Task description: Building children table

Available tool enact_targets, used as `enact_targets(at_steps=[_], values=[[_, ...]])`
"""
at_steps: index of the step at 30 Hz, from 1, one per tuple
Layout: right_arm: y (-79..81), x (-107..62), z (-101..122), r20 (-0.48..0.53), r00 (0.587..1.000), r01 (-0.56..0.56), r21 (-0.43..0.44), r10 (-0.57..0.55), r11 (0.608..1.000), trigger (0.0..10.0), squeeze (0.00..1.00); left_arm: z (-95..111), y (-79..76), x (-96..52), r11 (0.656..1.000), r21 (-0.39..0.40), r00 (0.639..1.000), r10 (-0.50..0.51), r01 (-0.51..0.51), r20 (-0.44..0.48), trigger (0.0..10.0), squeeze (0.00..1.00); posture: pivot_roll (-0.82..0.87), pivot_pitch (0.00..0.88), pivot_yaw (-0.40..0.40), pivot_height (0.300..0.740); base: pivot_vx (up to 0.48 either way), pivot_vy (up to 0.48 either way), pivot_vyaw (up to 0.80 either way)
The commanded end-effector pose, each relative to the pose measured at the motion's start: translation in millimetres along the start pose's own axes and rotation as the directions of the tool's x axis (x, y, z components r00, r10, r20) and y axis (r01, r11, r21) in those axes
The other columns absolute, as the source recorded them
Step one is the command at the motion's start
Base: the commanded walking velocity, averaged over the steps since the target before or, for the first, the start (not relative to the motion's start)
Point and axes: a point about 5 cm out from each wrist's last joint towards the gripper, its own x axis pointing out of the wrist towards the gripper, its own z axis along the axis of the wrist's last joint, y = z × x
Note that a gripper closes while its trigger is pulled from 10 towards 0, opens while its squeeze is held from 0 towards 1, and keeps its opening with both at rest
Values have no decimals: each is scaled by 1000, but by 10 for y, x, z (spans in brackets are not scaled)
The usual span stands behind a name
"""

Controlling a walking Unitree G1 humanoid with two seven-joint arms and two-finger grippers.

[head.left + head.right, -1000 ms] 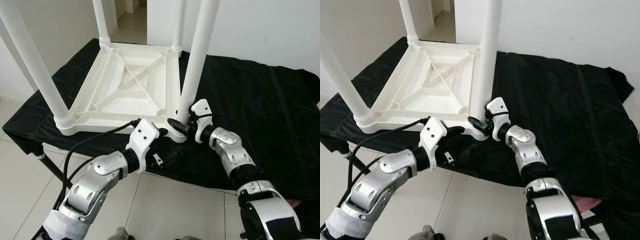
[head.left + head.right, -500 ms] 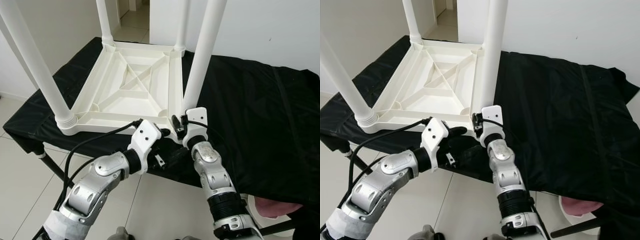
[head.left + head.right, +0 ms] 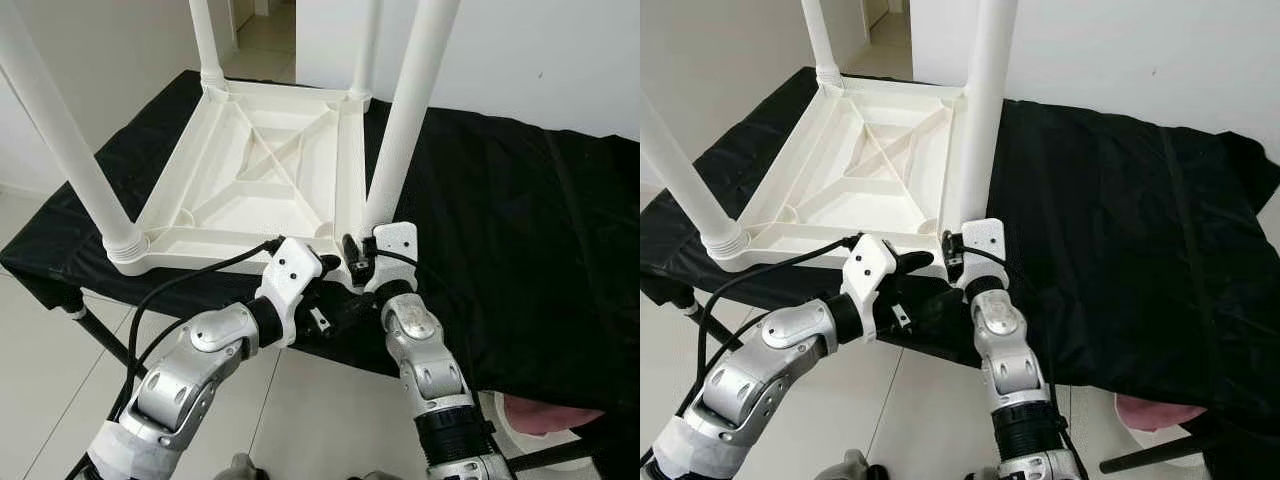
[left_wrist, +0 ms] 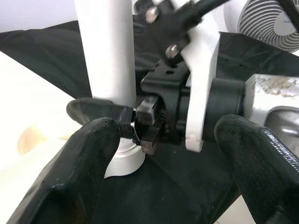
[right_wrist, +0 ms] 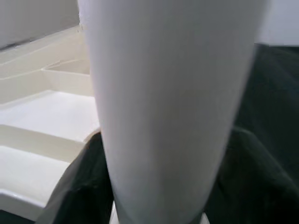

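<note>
A white plastic children's table [image 3: 250, 170] lies upside down on the black-covered work table [image 3: 520, 230], its four legs pointing up. My right gripper [image 3: 360, 260] is shut on the base of the near right leg [image 3: 405, 120]. In the right wrist view that leg [image 5: 163, 93] stands between the black fingers [image 5: 79, 186]. My left gripper [image 3: 325, 295] is open just in front of the same corner, at the work table's front edge. In the left wrist view its wide-apart fingers [image 4: 74, 172] frame the leg [image 4: 105, 51] and the right gripper's wrist.
The black cloth [image 3: 1120, 200] stretches bare to the right of the white table. A metal stand leg [image 3: 100, 335] runs down to the tiled floor [image 3: 40, 400] at lower left. A pink object [image 3: 545, 415] lies at lower right. A fan [image 4: 273, 23] stands behind.
My right arm has swung in from the right, so its forearm now comes up from below; its gripper has stayed at the leg's base. The left gripper has hardly moved.
</note>
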Motion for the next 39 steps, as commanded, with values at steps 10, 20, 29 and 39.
enact_targets(at_steps=[10,20,29,39], values=[[-222,-268,51,99,994,-44,-4,44,999,10000,1000,6,103,-11,997,34,998,65,-66,7,10000,0,-55,64,-9,740,0,0,0],[-335,-513,-83,54,991,-121,23,119,992,10000,0,-130,335,77,976,122,978,190,-179,-86,10000,0,-60,76,0,740,0,0,0],[-245,-511,-97,40,968,-251,29,250,968,10000,0,-184,604,83,926,148,922,366,-347,-128,10000,0,-81,79,16,740,0,0,0],[-328,-365,-74,16,946,-324,-5,324,946,10000,0,-193,683,-62,893,156,884,444,-422,-151,10000,0,-72,78,6,740,0,0,0]])
